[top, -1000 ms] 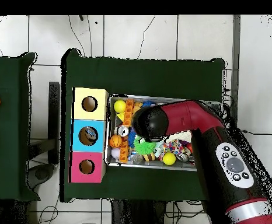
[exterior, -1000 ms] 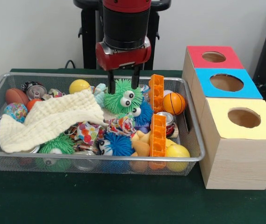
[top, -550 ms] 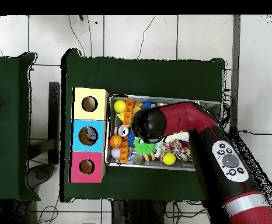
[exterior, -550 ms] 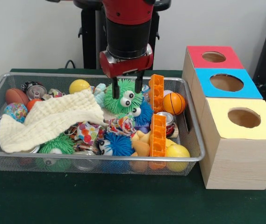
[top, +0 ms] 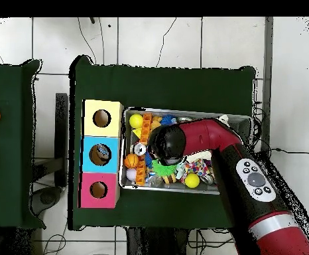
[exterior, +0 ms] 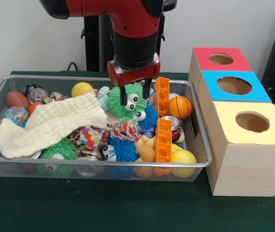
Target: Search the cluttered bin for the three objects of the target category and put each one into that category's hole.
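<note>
End effector on the green spiky toy

Your end effector (exterior: 135,95) has its fingers spread astride the green spiky toy (exterior: 127,102), which sits at the back of the wire bin (exterior: 201,145).

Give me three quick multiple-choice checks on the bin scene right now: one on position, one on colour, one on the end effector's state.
1. Where is the small basketball?
A. At the bin's end nearest the boxes
B. Under the cloth
C. Inside the blue-topped box

2. What colour is the top of the middle box?
A. Red
B. Blue
C. Yellow

3. How is the end effector?
A. Raised clear of the bin, empty
B. Fingers down either side of the green spiky toy
C. Gripping the orange block

Answers: 1 A, it lies by the bin wall facing the boxes. 2 B, blue sits between red and yellow. 3 B, fingers straddle the toy.
</note>
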